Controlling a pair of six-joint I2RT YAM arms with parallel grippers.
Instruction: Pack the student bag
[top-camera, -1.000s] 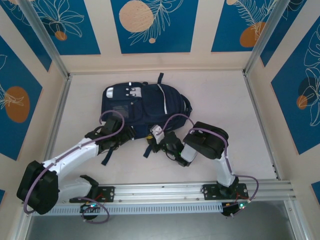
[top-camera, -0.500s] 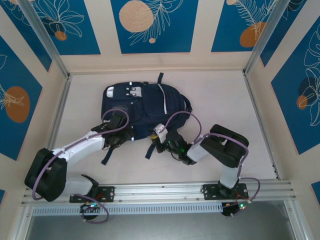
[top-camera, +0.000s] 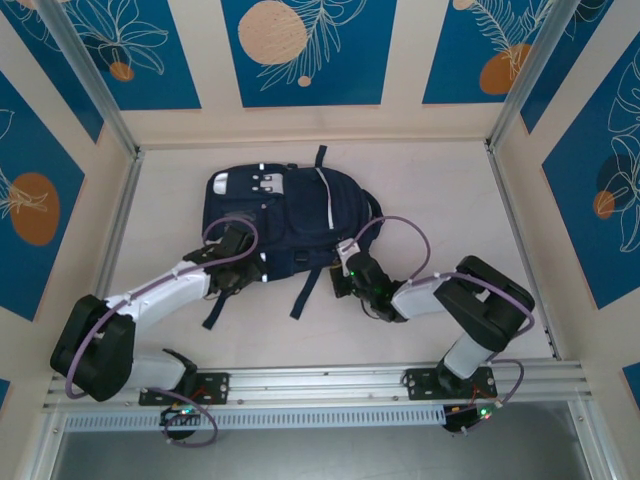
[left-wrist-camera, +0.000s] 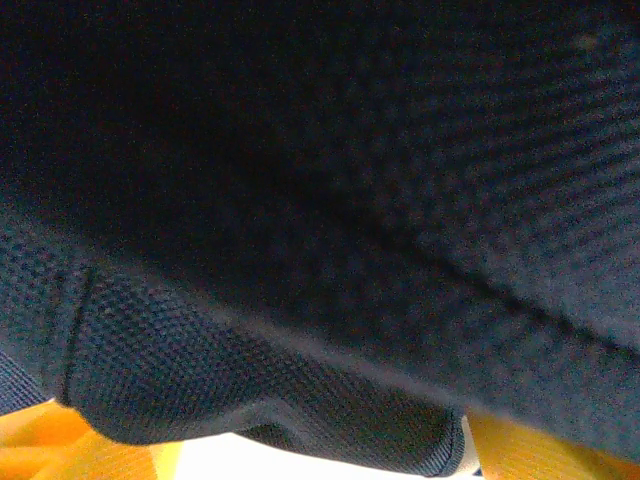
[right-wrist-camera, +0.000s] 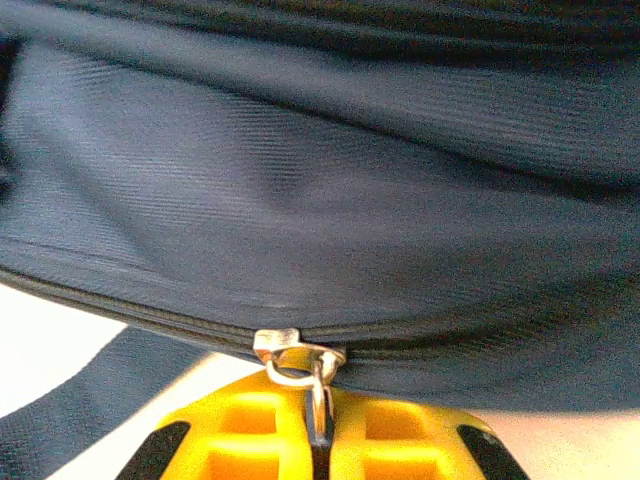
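- The right hand (right-wrist-camera: 318, 432) is pinching the student bag's (top-camera: 290, 215) metal zipper pull (right-wrist-camera: 305, 362).
- The left hand (top-camera: 245, 270) is standing wide, fingers (left-wrist-camera: 60, 445) pressing into navy fabric on the worktop (top-camera: 450, 200).

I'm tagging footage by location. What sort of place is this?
Probably a robot test cell: a pale table boxed in by aluminium frame posts and blue patterned wall panels, with a left arm and a right arm bolted to a rail at its near edge.
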